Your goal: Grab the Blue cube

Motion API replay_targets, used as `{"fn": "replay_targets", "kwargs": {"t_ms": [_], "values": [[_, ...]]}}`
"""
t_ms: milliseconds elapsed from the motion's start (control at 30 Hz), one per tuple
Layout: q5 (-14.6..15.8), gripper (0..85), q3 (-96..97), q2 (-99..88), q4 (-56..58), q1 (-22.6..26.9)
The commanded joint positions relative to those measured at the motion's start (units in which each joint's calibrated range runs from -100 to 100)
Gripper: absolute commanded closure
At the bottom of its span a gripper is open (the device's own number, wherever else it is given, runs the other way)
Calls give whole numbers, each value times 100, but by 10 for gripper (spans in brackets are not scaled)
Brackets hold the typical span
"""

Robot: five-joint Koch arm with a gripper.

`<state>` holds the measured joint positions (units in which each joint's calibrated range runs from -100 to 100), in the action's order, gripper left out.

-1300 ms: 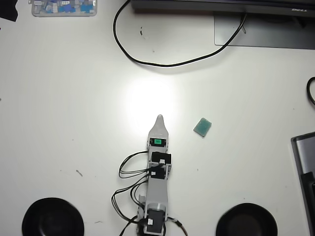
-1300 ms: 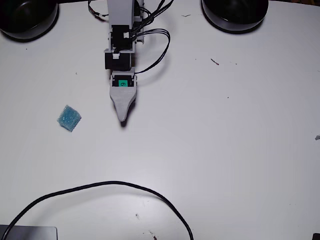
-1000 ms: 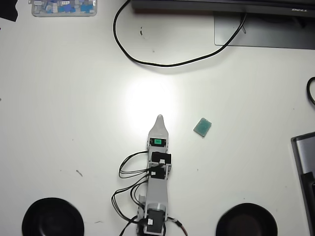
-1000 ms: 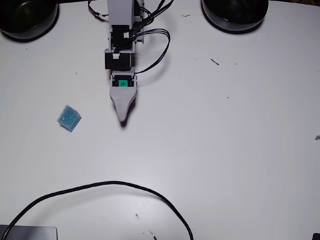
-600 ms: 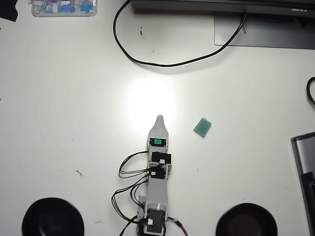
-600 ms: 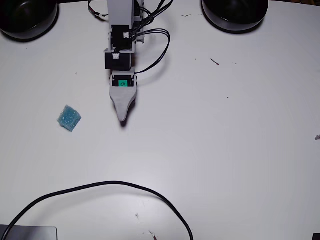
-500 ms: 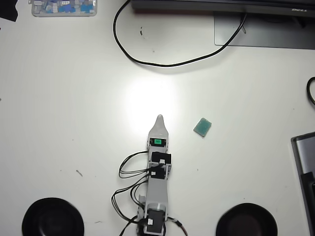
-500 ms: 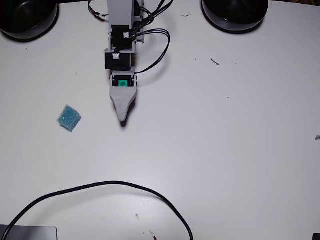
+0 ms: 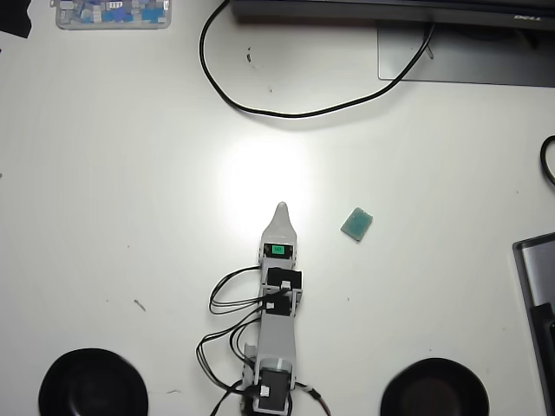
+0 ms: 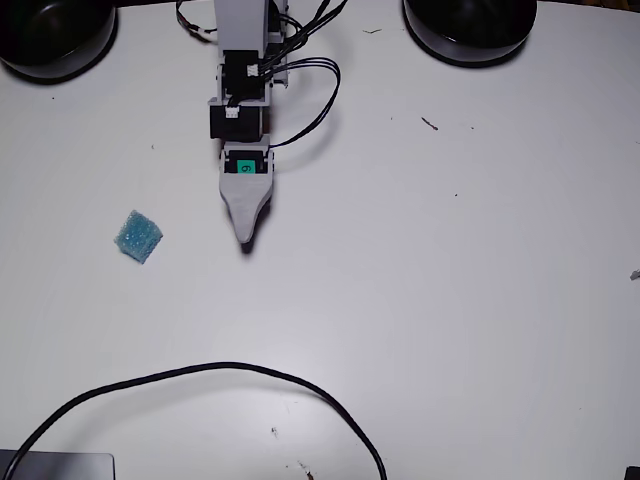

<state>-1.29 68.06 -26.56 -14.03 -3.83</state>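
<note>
The Blue cube [image 9: 357,224] lies alone on the white table, to the right of the arm in the overhead view and to its left in the fixed view [image 10: 138,237]. My gripper [image 9: 280,211] points away from the base, about a hand's width from the cube and not touching it. Seen from the fixed view, the gripper [image 10: 246,240] hovers just over the table. Only one pale pointed tip shows in both views, the jaws lying one over the other, so open or shut is not visible. Nothing is seen between them.
A black cable [image 9: 286,111] loops across the far table. A clear tray of small pieces [image 9: 113,14] sits far left, a monitor base [image 9: 468,56] far right. Two black bowls [image 9: 93,382] [image 9: 434,388] flank the arm's base. A dark device edge [image 9: 538,303] lies at right.
</note>
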Motion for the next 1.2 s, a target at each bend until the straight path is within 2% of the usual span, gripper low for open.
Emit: {"fn": "replay_targets", "kwargs": {"t_ms": [0,800,933,1000,1100,1167], "values": [[-5,373,-98,-79,-47,0],[-44,390,-117,-169,49,59],[-420,390,-135,-1137,618,83],[-708,390,-327,-2350,1507,205],[-1270,390,-345,-2647,1628,161],[-1534,390,-354,-2634,1620,63]]}}
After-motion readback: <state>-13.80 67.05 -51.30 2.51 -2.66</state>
